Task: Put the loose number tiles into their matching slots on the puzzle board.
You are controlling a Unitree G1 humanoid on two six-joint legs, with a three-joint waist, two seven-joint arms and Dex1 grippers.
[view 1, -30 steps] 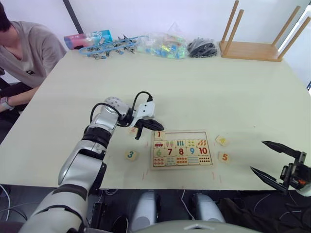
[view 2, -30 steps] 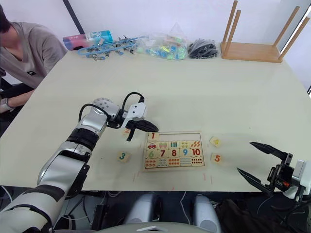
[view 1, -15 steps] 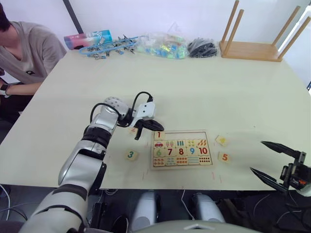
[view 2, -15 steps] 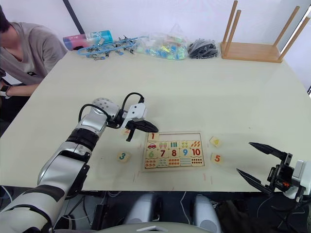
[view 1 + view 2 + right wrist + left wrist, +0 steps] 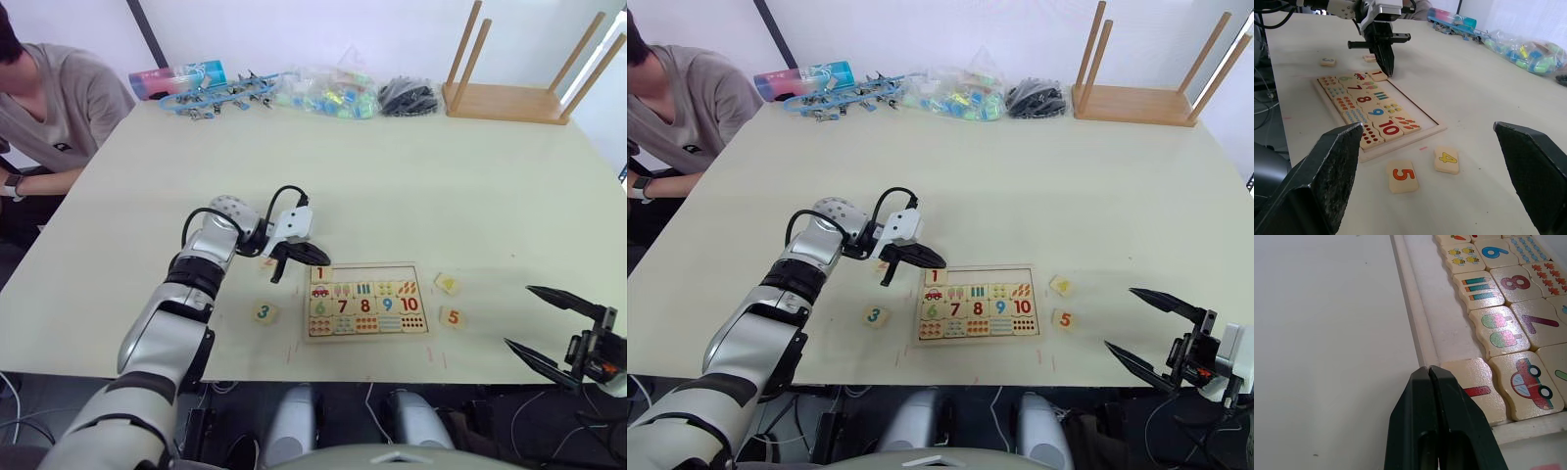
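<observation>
Black fingers of the left tool (image 5: 1429,369) are pressing together, empty, tips sitting at the board's (image 5: 364,266) far left corner, right beside the 1 tile (image 5: 1476,387) lying in the top row's first slot. The left wrist view is showing the rest of that row (image 5: 1442,318) bare, with picture tiles alongside. The right tool (image 5: 1144,329) is hanging wide apart and empty over the worktop's (image 5: 411,176) near side, well right of the board. Its wrist view is showing the 5 tile (image 5: 1401,176) and 4 tile (image 5: 1446,160) lying just ahead of it. The 3 tile (image 5: 264,312) is lying near the left tool, the 2 tile (image 5: 883,264) mostly hidden under it. The board's long axis is running left to right, digits upright toward the robot.
</observation>
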